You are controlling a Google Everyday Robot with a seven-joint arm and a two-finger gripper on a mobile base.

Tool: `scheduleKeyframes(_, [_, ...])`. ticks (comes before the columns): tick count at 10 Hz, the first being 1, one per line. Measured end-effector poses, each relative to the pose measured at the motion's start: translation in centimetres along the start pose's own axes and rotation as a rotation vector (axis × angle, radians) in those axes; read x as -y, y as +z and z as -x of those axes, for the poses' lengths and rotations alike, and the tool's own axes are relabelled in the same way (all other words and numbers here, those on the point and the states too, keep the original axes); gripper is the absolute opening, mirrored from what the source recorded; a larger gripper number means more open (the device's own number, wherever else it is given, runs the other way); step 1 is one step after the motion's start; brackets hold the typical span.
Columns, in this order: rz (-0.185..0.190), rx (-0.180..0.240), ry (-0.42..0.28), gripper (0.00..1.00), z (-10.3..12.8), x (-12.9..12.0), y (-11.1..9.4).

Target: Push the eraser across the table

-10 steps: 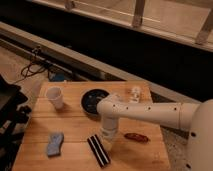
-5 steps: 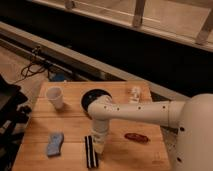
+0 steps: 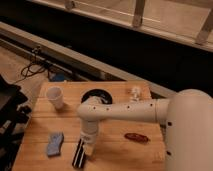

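Since half a second ago the arm has swung further to the left, and the eraser (image 3: 79, 153) has slid that way with it. Now the gripper (image 3: 89, 148) sits low against the eraser's right side, touching it. Whether it is open or closed cannot be told. Left of the eraser, just beside it, lies a blue sponge (image 3: 54, 144). Right of the eraser, well apart, rests a reddish-brown oblong (image 3: 136, 137). Beyond the eraser stand a white cup (image 3: 55, 97) and a black bowl (image 3: 96, 94).
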Motion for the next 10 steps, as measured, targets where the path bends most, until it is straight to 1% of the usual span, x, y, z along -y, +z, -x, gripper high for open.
scheduleKeyframes(4, [-0.026, 0.013, -0.01, 0.0, 1.2, 0.7, -0.5])
scheduleKeyframes(5, [-0.031, 0.022, -0.015, 0.0, 1.6, 0.7, -0.6])
scheduleKeyframes(6, [-0.032, 0.029, -0.02, 0.0, 1.9, 0.7, -0.7])
scheduleKeyframes(8, [-0.02, 0.045, -0.054, 0.0, 3.2, 0.2, -0.5])
scheduleKeyframes(10, [-0.013, 0.052, -0.088, 0.0, 4.7, -0.3, -0.3])
